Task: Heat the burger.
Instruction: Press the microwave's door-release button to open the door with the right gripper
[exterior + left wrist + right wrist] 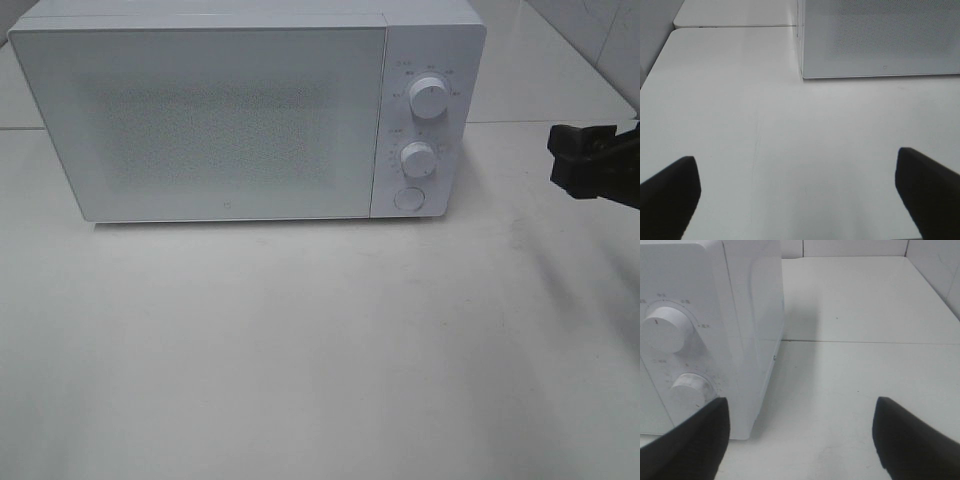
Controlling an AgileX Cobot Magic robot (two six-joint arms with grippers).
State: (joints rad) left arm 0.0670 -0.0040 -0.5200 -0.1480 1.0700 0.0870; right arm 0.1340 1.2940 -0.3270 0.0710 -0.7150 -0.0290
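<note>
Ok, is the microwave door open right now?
No, the door of the microwave sits shut, flush with the control panel beside it.

You see a white microwave point(230, 120), door shut (upper knob point(429, 97), lower knob point(418, 158) and round button point(408, 198) on its right), standing on the white table point(320, 350).

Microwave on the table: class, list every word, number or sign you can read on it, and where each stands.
Nothing reads clearly.
Marks around the upper dial: too small and blurred.
Marks around the lower dial: too small.
Tiny logo low on the door: unreadable.
</note>
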